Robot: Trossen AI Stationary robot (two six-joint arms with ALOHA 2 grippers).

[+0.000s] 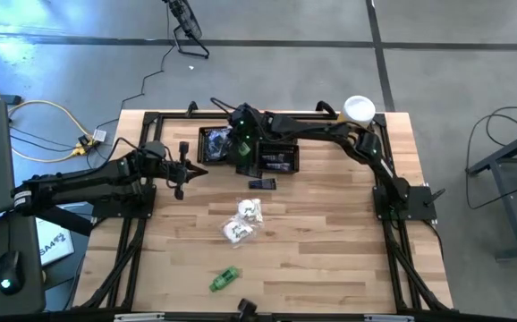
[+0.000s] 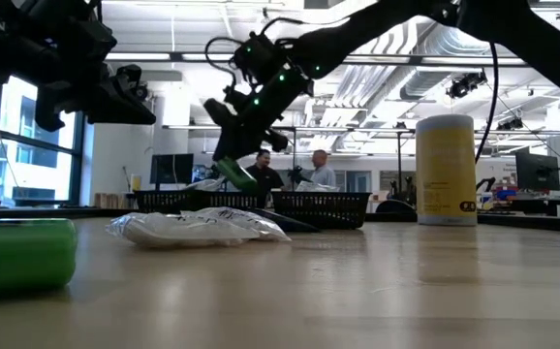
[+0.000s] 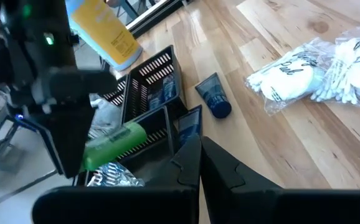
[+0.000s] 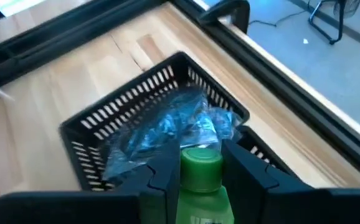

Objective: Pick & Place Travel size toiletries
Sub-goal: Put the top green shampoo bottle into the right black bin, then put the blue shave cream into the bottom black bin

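Right gripper (image 4: 200, 163): fingers pinching green tube (image 4: 200, 180) over left mesh tray (image 4: 86, 134), frame centre. Lower further, then release. Left gripper (image 1: 184, 170): pressed together, idle.

2 black mesh trays (image 1: 281, 161) near a yellow cylinder (image 2: 446, 171); 2 people (image 2: 319, 171) in the room behind

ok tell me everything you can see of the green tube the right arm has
The green tube looks like glossy bright green plastic with a ribbed green screw cap. The right end effector is shut on it, one dark finger against each side. It hangs tilted, clear of the table, above the left tray, which already holds a crinkly clear packet. Its lower end is hidden in the wrist view.
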